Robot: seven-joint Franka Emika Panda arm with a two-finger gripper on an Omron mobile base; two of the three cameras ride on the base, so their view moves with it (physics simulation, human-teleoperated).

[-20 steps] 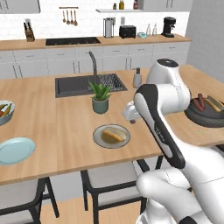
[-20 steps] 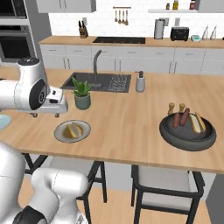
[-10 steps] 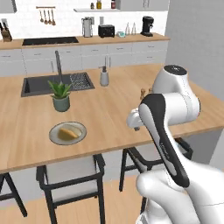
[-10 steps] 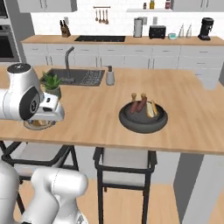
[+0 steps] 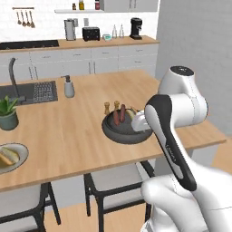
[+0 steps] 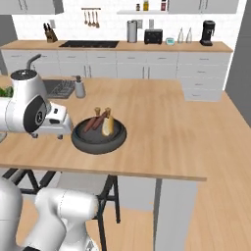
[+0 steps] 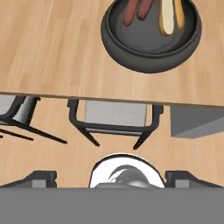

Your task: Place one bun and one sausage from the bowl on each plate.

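The plate [image 5: 10, 156] is cut by the left edge; the arm hides part of the bowl [image 5: 118, 134].

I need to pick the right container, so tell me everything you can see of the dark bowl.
The bowl is wide, shallow and round, dark grey-black with a thick rim, matte and pan-like. It sits upright and flat on the wooden counter, near its front edge. Inside lie reddish-brown sausages side by side and a pale tan bun beside them, resting on its floor. Two small wooden shakers stand just behind it. Nothing else touches it.
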